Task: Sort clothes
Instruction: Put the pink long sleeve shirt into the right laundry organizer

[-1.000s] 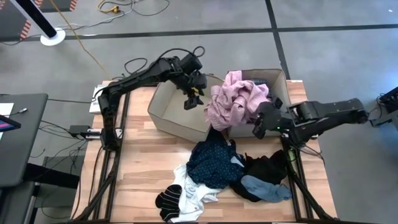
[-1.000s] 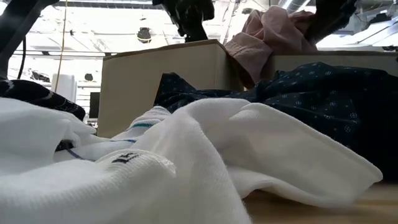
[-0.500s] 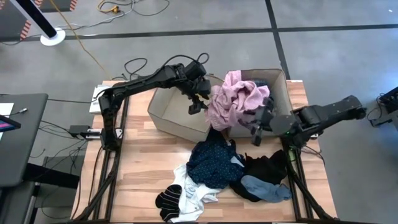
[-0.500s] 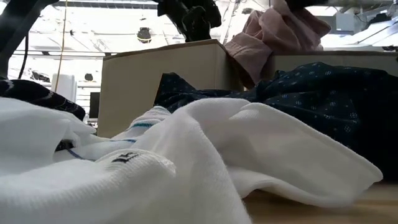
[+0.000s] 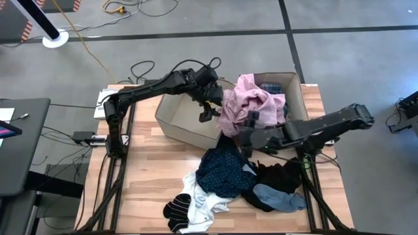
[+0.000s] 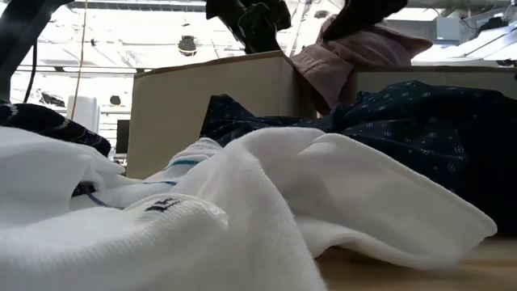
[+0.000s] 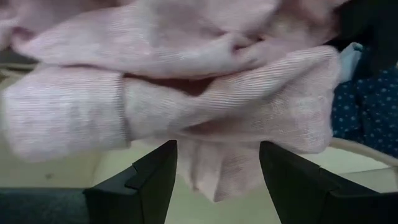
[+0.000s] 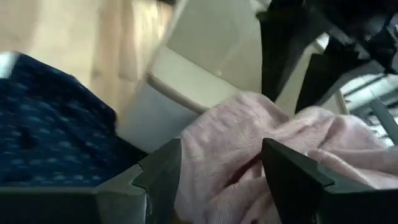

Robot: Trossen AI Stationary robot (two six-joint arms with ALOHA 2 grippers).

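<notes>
The pink top (image 5: 251, 104) lies heaped over the wall between two beige bins, and its lower folds hang down the bins' near wall (image 6: 323, 73). My left gripper (image 5: 208, 112) is open beside the top's left side, and a pink flap (image 7: 211, 168) hangs between its fingers. My right gripper (image 5: 247, 130) is open at the top's near side, with pink cloth (image 8: 230, 143) between its fingers. A dark blue dotted garment (image 5: 225, 170), a black piece (image 5: 281, 175), a light blue piece (image 5: 281, 197), striped socks (image 5: 177, 210) and a white garment (image 5: 208, 201) lie on the table. My left gripper slants down with its open fingers (image 7: 146, 183) on either side of a hanging pink flap; I cannot tell whether they touch it. My right gripper comes slanting down from the table's right with its open fingers (image 8: 158, 177) around the top's lower folds; I cannot tell whether they touch.
The left bin (image 5: 171, 116) and the right bin (image 5: 294, 88) stand side by side at the table's far side. In the right wrist view my left gripper (image 8: 311, 50) shows just beyond the pink top. Bare wood (image 5: 153, 176) lies at the near left.
My right gripper has gone toward the table's left along the bins' near wall and now sits at the pink top's near side. My left gripper has moved a little toward the pink top.
</notes>
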